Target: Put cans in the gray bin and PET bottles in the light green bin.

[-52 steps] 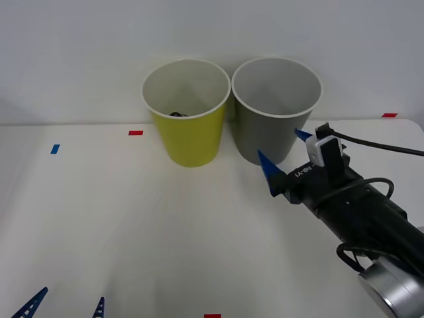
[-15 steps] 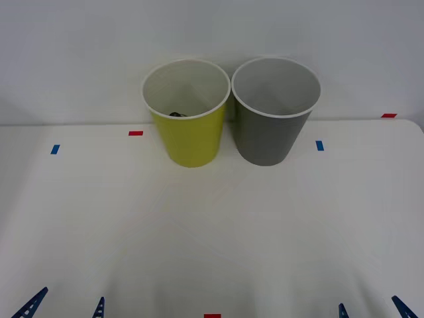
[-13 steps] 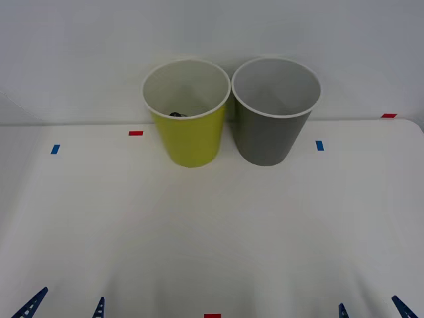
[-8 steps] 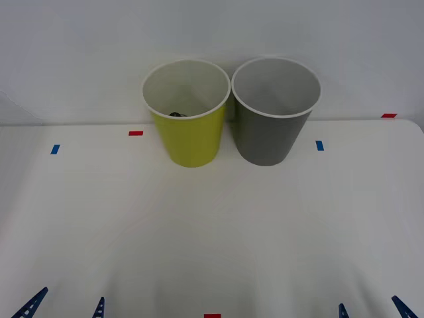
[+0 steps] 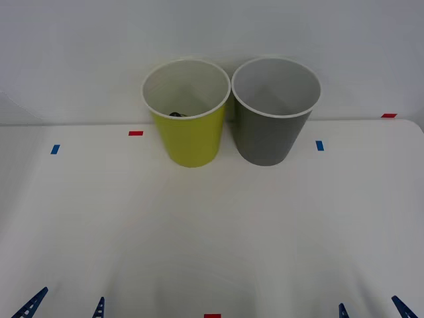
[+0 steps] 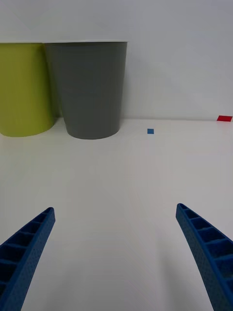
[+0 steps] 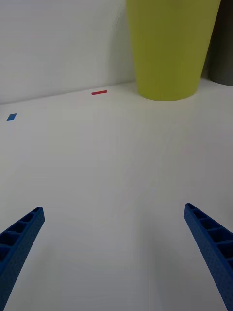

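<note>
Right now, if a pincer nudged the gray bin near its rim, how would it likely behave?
The gray bin would probably tip rather than slide: it is tall and tapers to a narrow base. It looks thin-walled, so likely light and easy to shove. Pushed to the robot's left, the light green bin standing close beside it may brace it.

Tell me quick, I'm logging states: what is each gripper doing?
Left gripper: open, holding nothing.
Right gripper: open, holding nothing.
</note>
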You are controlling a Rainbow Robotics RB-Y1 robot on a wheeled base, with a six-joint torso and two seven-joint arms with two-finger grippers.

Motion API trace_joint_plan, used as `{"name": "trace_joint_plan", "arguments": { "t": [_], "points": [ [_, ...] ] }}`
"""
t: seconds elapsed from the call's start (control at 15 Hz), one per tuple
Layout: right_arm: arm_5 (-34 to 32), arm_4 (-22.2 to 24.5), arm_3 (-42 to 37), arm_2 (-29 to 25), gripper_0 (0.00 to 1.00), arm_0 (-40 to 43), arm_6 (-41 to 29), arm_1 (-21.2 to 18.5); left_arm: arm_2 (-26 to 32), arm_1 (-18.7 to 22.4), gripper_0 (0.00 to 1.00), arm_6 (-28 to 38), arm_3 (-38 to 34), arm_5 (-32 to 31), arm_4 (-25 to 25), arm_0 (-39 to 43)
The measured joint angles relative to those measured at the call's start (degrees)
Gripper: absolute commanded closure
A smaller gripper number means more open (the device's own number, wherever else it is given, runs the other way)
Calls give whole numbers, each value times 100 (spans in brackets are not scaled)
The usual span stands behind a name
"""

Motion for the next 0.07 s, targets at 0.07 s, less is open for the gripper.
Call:
{"name": "trace_joint_plan", "arguments": {
  "t": [0.07],
  "points": [
    [0, 0, 0, 0, 14, 0, 0, 0, 0, 0, 0, 0, 0, 0, 0, 0]
  ]
}}
